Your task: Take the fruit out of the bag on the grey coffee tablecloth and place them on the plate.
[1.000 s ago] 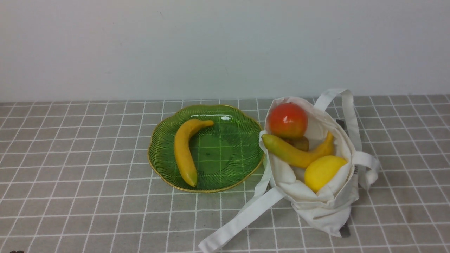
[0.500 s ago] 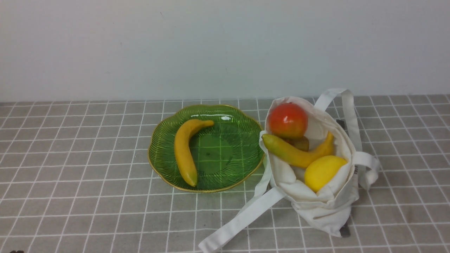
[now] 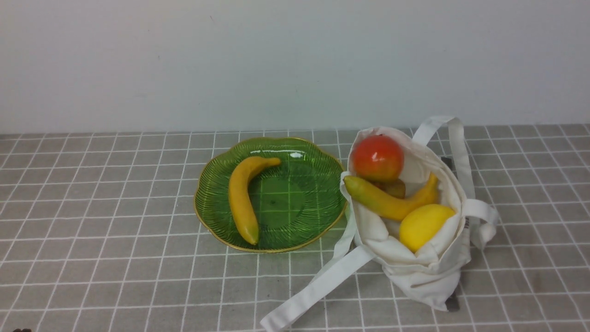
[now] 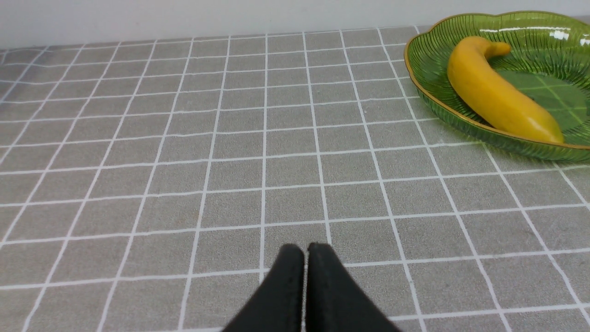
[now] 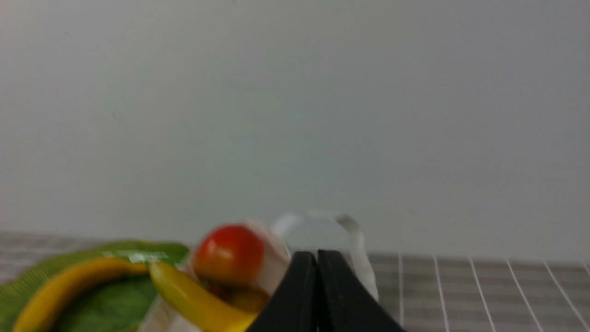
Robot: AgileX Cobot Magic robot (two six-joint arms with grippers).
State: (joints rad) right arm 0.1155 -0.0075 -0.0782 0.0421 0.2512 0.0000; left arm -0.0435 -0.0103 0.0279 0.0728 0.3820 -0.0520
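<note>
One banana [image 3: 241,200] is being carried by the green plate [image 3: 318,170], lying along its left half with one tip toward the plate's near rim. The plate is being supported by the grey checked tablecloth [image 3: 101,207] covering the tabletop, with the white bag [image 3: 415,272] lying just to its right, its edge touching or overlapping the plate's rim. Inside the open bag, an apple [image 3: 377,157] is being held at the far end, a second banana [image 3: 387,202] is lying across the middle with its greenish tip poking over the bag's edge toward the plate, a lemon [image 3: 423,226] is resting at the near end, and a small brown fruit [image 3: 394,188] is being partly hidden between apple and banana. One strap [image 3: 318,286] is trailing forward across the cloth. The left hand [image 4: 305,251] is being kept pressed together, nothing between its fingers, low over bare cloth well left of the plate. The right hand [image 5: 317,258] is likewise pressed together and empty, pointing toward the bag; that view is blurred.
</note>
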